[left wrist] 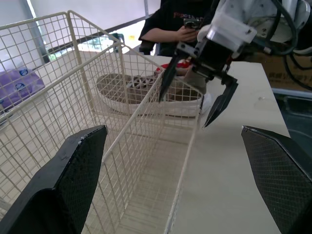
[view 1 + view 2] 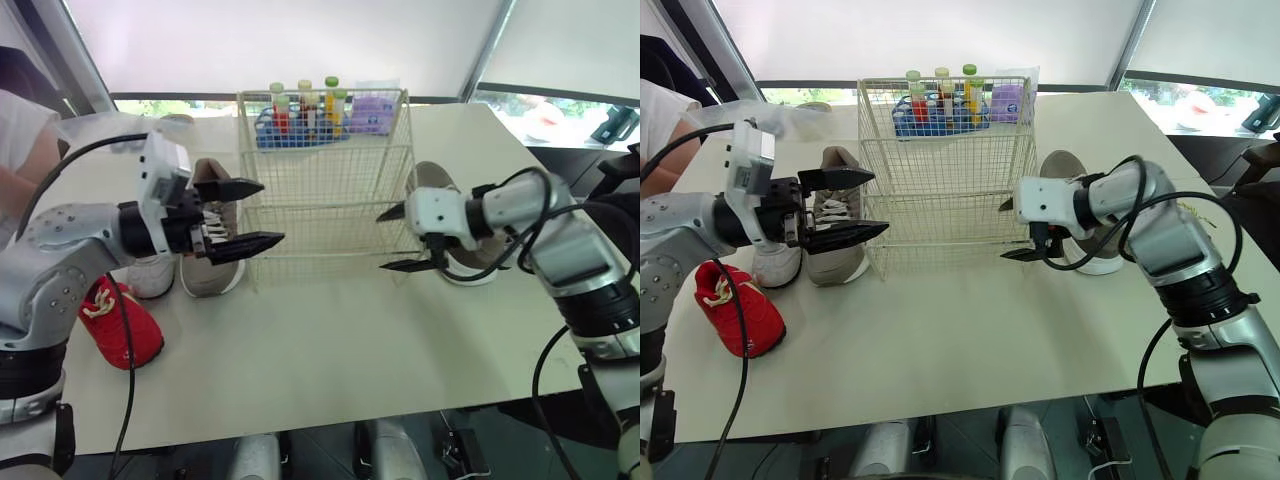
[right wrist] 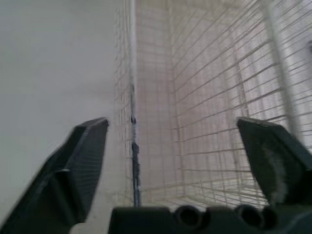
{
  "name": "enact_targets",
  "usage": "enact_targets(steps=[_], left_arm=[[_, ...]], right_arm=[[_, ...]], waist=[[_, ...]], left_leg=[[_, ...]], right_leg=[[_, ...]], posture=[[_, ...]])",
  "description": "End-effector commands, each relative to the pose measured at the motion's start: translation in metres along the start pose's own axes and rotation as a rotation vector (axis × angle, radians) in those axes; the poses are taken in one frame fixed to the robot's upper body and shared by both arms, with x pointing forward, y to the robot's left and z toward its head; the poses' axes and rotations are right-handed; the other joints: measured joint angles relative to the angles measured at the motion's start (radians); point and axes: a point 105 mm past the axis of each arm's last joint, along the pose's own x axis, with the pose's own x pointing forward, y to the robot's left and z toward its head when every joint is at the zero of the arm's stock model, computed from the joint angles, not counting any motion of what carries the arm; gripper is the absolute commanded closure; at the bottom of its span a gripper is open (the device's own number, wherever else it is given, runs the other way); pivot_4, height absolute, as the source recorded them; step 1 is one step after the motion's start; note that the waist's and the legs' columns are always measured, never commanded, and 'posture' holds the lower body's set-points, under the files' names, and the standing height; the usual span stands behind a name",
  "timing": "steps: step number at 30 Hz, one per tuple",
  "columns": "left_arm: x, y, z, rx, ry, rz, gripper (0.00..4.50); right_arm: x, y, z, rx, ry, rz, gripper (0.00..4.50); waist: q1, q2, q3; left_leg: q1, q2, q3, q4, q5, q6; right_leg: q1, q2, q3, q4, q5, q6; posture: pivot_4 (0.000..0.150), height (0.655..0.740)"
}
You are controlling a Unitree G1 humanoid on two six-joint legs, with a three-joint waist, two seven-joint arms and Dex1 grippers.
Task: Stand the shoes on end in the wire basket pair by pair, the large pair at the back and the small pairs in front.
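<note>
Daylight is coming through pale blinds behind a white table [image 2: 330, 370], and the basket [image 2: 325, 190] is standing near its far middle, open at the top. As far as its mesh shows, the basket is holding nothing, so the task is looking barely begun: no shoe is standing on end inside, neither at the back nor in front.

Shoes are lying flat on the table outside the basket. A grey shoe [image 2: 210, 278] is sitting just beside the basket's left wall, a white shoe [image 2: 150, 275] is lying against it on the outer side, and a red shoe [image 2: 125, 325] is resting nearer the robot. Another grey shoe [image 2: 430, 180] is lying just beside the right wall, with a red one partly hidden beyond it. The grey shoes make one pair and the red ones another, but whether the white shoe has its mate here is hard to tell.

The left gripper [image 2: 270, 212] is hanging at the basket's front left corner, in front of the grey shoe, with its fingers spread wide and holding nothing. The right gripper [image 2: 382, 241] is hovering at the front right corner, likewise wide and carrying nothing, with the other grey shoe behind it.

Behind the basket a blue crate [image 2: 262, 128] of bottles is standing. A person [image 1: 180, 24] is sitting beyond the table.

All the placing is left to do, starting, I judge, with the large pair.
</note>
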Motion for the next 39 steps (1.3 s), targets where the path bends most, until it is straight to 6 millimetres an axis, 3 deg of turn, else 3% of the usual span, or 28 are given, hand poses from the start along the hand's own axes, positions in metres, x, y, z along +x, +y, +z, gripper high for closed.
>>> enact_targets(steps=[1, 3, 7, 10, 14, 22, 29, 37, 39], left_arm=[[0.001, -0.001, 0.012, 0.057, -0.03, -0.006, 0.0], [0.0, -0.001, 0.012, 0.056, -0.03, -0.006, 0.0], [0.002, -0.002, 0.013, 0.041, -0.04, -0.029, 0.0], [0.006, 0.0, 0.01, 0.04, -0.04, -0.045, 0.0], [0.011, 0.0, 0.008, 0.035, -0.047, -0.075, 0.0], [0.017, 0.002, 0.006, 0.04, -0.05, -0.111, 0.0], [0.016, 0.001, 0.006, 0.053, -0.045, -0.108, 0.0], [0.012, 0.0, 0.008, 0.06, -0.045, -0.084, 0.0], [0.012, 0.0, 0.008, 0.061, -0.044, -0.076, 0.0]], right_arm=[[-0.049, -0.025, 0.052, 0.027, -0.215, -0.193, 0.02], [-0.069, -0.034, 0.057, 0.09, -0.242, -0.295, 0.02], [-0.104, -0.047, 0.04, 0.249, -0.183, -0.543, 0.02], [-0.112, -0.033, -0.001, 0.432, -0.048, -0.678, 0.02], [-0.112, -0.008, -0.044, 0.619, 0.093, -0.821, 0.02], [-0.096, 0.009, -0.086, 0.81, 0.125, -0.949, 0.02], [-0.084, 0.02, -0.114, 0.886, 0.172, -0.947, 0.02], [-0.072, 0.022, -0.122, 0.943, 0.13, -0.921, 0.02], [-0.07, 0.02, -0.121, 0.948, 0.119, -0.92, 0.54]], waist=[[0.0, 0.0, 0.0], [0.002, 0.0, 0.0], [0.003, -0.001, 0.0], [0.004, -0.001, -0.001], [0.0, -0.001, -0.001], [-0.001, 0.0, -0.001], [0.0, 0.0, -0.001], [-0.002, 0.0, -0.001], [-0.001, 0.0, -0.001]], left_leg=[[0.0, 0.0, 0.0, 0.0, 0.0, 0.0], [0.0, 0.0, 0.0, 0.0, 0.0, 0.0], [0.0, 0.0, -0.001, 0.0, -0.001, -0.002], [0.0, 0.0, -0.001, 0.0, -0.002, -0.002], [0.0, 0.0, -0.001, 0.0, 0.0, 0.0], [0.0, 0.0, -0.001, 0.001, 0.0, 0.0], [0.0, 0.0, -0.001, 0.001, 0.0, 0.001], [0.0, 0.0, -0.001, 0.001, 0.0, 0.001], [0.0, 0.0, -0.001, 0.001, 0.0, 0.001]], right_leg=[[0.0, 0.0, 0.0, 0.0, 0.0, 0.0], [0.0, 0.0, 0.0, 0.0, 0.0, 0.0], [0.001, 0.0, 0.0, -0.001, 0.0, 0.0], [0.001, 0.0, 0.0, -0.001, 0.0, 0.0], [0.001, 0.0, 0.0, 0.0, 0.0, 0.0], [0.001, 0.0, 0.0, 0.0, 0.0, 0.0], [0.002, 0.0, 0.0, 0.0, 0.0, 0.0], [0.002, 0.0, 0.0, 0.0, 0.0, 0.0], [0.002, 0.0, 0.0, 0.0, 0.0, 0.0]], posture=[[0.15, 0.74], [0.15, 0.74], [0.15, 0.74], [0.15, 0.74], [0.15, 0.74], [0.15, 0.74], [0.15, 0.74], [0.15, 0.74], [0.15, 0.74]])
